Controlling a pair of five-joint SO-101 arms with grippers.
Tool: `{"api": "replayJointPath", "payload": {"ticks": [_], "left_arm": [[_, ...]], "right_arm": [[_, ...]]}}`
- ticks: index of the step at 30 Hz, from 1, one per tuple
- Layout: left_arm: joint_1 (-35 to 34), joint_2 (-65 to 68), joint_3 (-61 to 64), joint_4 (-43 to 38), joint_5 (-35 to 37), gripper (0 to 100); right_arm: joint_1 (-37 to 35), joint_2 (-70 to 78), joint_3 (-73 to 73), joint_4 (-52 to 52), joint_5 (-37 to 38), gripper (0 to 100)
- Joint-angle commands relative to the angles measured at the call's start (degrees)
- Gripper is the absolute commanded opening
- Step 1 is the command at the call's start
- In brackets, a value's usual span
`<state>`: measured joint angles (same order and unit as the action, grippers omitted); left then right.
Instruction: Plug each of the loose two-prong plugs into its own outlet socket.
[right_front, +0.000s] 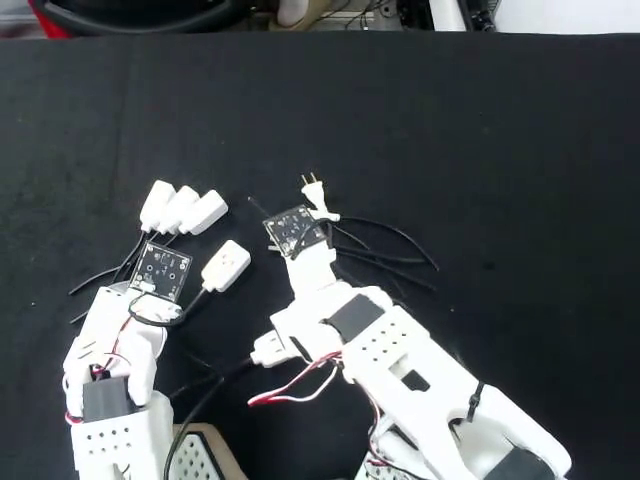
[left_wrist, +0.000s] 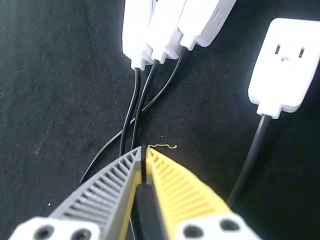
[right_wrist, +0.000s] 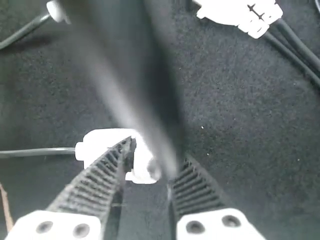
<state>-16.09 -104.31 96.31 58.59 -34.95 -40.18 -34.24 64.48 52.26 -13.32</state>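
The left gripper (left_wrist: 144, 150) has its tips pressed together just near of the cords (left_wrist: 134, 100) that run out of 3 sockets (right_front: 182, 208) bunched at far left. A cord runs right up to the tips, and I cannot tell if it is pinched. A 4th socket (right_front: 226, 265) lies apart, just right of that arm, face up.

The right gripper (right_wrist: 157, 155) is at mid-table with its jaws closed. A socket (right_wrist: 102, 144) lies at its tips against 1 finger, and it does not look clamped. A plug (right_front: 318, 200) lies just beyond that arm, its 2 prongs pointing far.

The plugs look light, hard and smooth, so a shallow pinch would probably slip. The best hold is likely across the flat sides of the body, behind the prongs. Holding by the cord would let the plug swing. The prongs are thin and could bend if pushed in crooked. The cords look springy and may tug a plug off line. The sockets look light too and would likely slide on the black cloth (right_front: 500, 150) when pushed, so 1 arm should brace a socket.
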Motion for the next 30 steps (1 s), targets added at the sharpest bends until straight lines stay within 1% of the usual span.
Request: {"api": "replayJointPath", "payload": {"ticks": [1, 3, 9, 13, 16, 24, 27, 30], "left_arm": [[-0.48, -0.09, 1.01, -0.18, -0.18, 3], [-0.48, -0.09, 1.01, -0.18, -0.18, 3], [-0.48, -0.09, 1.01, -0.18, -0.18, 3], [-0.48, -0.09, 1.01, -0.18, -0.18, 3], [-0.48, -0.09, 1.01, -0.18, -0.18, 3], [-0.48, -0.09, 1.01, -0.18, -0.18, 3], [-0.48, -0.09, 1.01, -0.18, -0.18, 3], [-0.48, -0.09, 0.92, -0.18, -0.18, 3]], "right_arm": [[3.96, 1.01, 6.02, -2.99, 2.11, 1.2], [5.10, 1.01, 5.93, -4.75, 2.20, 1.2], [5.27, 0.92, 7.69, -9.85, 2.11, 1.2], [4.92, 0.92, 6.73, -5.27, 2.11, 1.2], [3.25, 0.92, 6.11, -2.29, 2.02, 1.2], [2.11, 0.31, 6.20, -0.97, 2.02, 1.2], [2.11, -3.38, 6.64, 0.44, 2.02, 1.2], [2.11, -10.51, 8.57, 1.76, 2.20, 1.2]]}}
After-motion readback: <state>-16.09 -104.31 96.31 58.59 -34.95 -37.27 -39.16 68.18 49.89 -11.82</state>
